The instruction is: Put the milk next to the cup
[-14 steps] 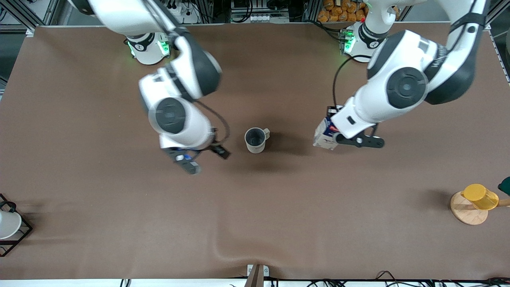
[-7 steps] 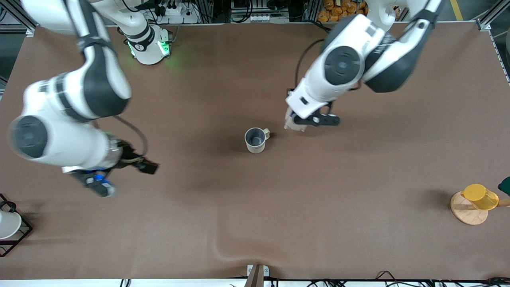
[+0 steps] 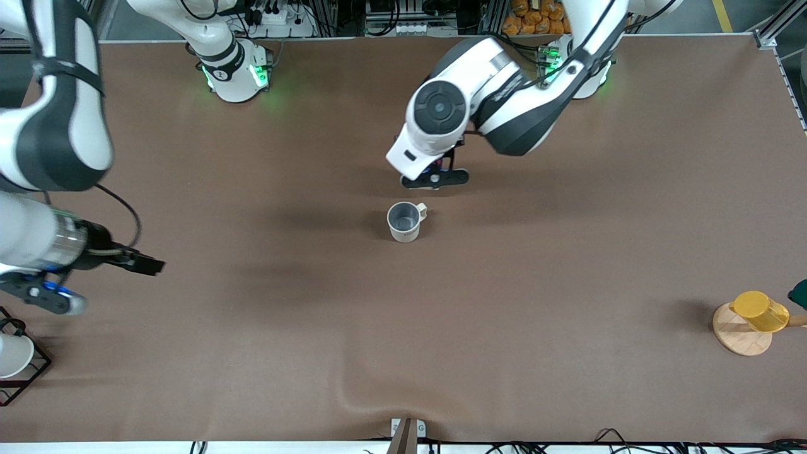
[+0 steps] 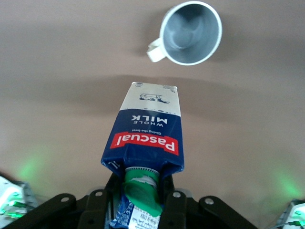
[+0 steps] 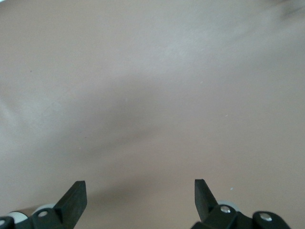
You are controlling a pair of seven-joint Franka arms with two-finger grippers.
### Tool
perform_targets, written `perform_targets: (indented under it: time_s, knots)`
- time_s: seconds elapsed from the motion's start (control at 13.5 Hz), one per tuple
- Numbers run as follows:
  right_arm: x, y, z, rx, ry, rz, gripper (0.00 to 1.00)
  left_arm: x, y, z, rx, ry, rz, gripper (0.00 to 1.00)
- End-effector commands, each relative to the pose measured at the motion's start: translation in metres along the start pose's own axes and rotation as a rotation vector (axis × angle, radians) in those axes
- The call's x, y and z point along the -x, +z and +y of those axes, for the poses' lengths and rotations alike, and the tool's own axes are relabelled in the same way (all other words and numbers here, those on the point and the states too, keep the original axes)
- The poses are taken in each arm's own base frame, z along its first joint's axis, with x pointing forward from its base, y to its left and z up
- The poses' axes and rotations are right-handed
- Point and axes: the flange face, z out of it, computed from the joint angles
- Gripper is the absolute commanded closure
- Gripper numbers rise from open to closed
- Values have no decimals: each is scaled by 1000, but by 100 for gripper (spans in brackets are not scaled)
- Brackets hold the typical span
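Milk (image 4: 145,138) held in left gripper (image 4: 143,210) above table, near cup (image 4: 190,32).

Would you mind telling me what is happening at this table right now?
The left gripper holds the milk carton up in the air, over the table close to the cream mug, which stands upright mid-table. The carton has not been set down yet. The right gripper is open and holds nothing, over bare table toward the right arm's end, and that arm is still moving away. A yellow cup hangs on a wooden stand at the left arm's end.
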Motion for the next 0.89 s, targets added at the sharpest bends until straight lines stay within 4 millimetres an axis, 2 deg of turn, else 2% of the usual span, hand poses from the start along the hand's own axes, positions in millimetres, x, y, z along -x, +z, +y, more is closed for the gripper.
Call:
perform_targets:
  time_s: [0.0, 0.07, 0.22, 0.44, 0.52, 0.81]
  knots:
    - [9, -30, 38, -27, -83, 47, 0, -4, 2, 14, 31, -18, -3, 69]
    - [10, -39, 45, -29, -114, 61, 0, -10, 7, 14, 34, -25, -3, 69]
    - [15, -40, 64, -24, -133, 57, 0, -15, 14, 17, 39, -22, -1, 69]
    - [41, -55, 78, -29, -142, 75, 0, -24, 20, 22, 52, -20, 6, 69]
    - [44, -57, 89, -32, -159, 89, 0, -26, 22, 21, 39, -4, 19, 69]
    - [53, -65, 95, -35, -184, 102, 0, -28, 31, 26, 29, 19, 32, 69]
